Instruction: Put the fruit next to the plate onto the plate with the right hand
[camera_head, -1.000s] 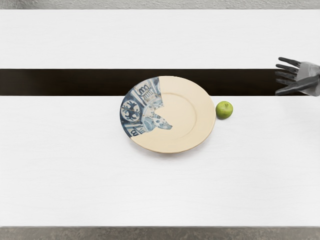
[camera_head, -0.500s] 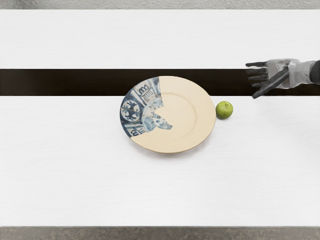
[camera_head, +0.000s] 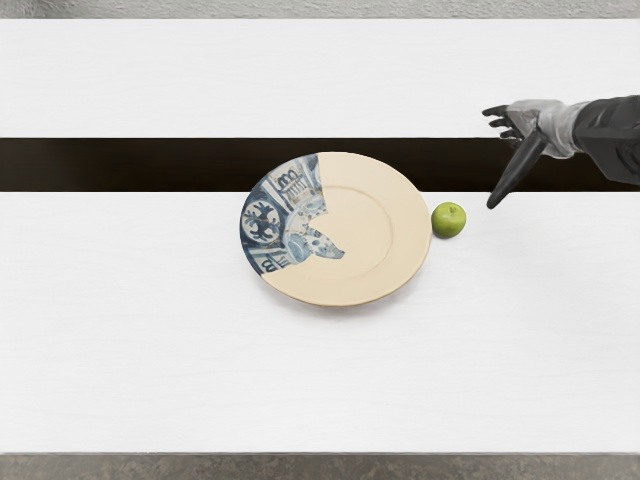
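Head view, looking down at a slant on a wide white table (camera_head: 320, 380). A dark band (camera_head: 150, 165) is seen crossing it from side to side, behind the middle.

A large round plate (camera_head: 375, 225) is set at the centre of the table, its far rim near the far edge of the dark band. Most of it is plain cream. A wedge on its left side is covered in a blue and white pattern.

The right hand (camera_head: 530, 125) is seen entering from the upper right, over the dark band. It is empty. Its fingers (camera_head: 510, 175) are spread apart, and one long digit is pointed down and to the left. No left arm is shown.

A small green fruit (camera_head: 449, 219) is resting on the table just beside the plate's right rim, not on the plate. It may be touching the rim, but this cannot be told. It is nearly round, so no long axis is offered for a grasp.

From the hand, the fruit lies down and to the left, towards the plate, with the long digit's tip near it but apart. A short reach that way is judged to be needed.

No brand or label is shown. Marks like letters appear in the blue pattern, but they cannot be read.
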